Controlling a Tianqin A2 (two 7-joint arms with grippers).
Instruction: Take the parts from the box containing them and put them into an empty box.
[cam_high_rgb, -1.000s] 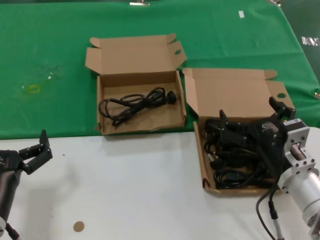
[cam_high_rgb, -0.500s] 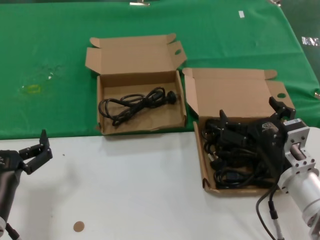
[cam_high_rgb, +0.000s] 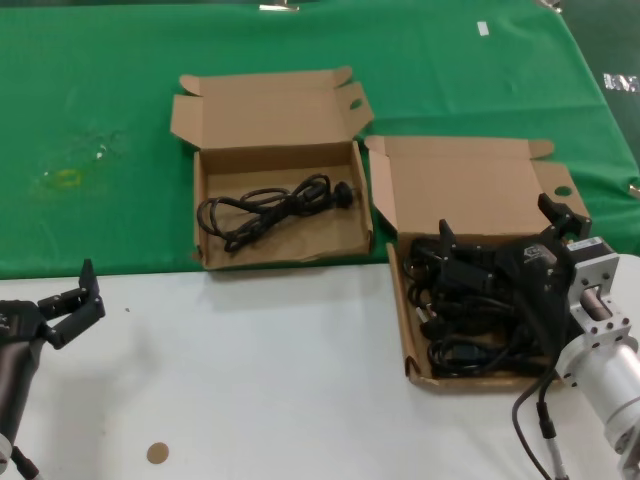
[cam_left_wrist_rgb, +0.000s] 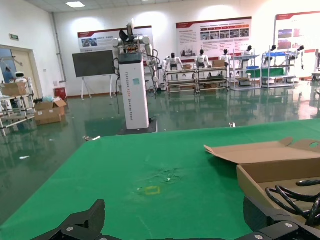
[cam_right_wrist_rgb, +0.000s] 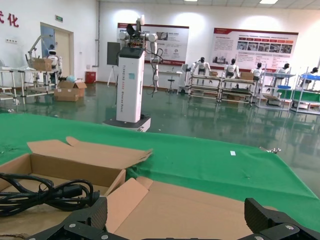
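**Cords split between two open boxes**

Cords (cam_high_rgb: 470, 310) lie piled in the longer box (cam_high_rgb: 480, 200) at my one o'clock, a tangle of black loops I cannot count, their run roughly along the box's length from twelve to six. My right gripper (cam_high_rgb: 505, 235) hangs just above that pile, fingers spread wide, gripping nothing. One single cord (cam_high_rgb: 270, 212) lies in the wider box (cam_high_rgb: 280, 115) at my twelve o'clock, on the green cloth (cam_high_rgb: 100, 100); its long axis runs from eight to two, plug end toward two. Two boxes in all, both lids up. My left gripper (cam_high_rgb: 75, 300) waits ahead to the left over the white table (cam_high_rgb: 260, 370), fingers apart, empty.
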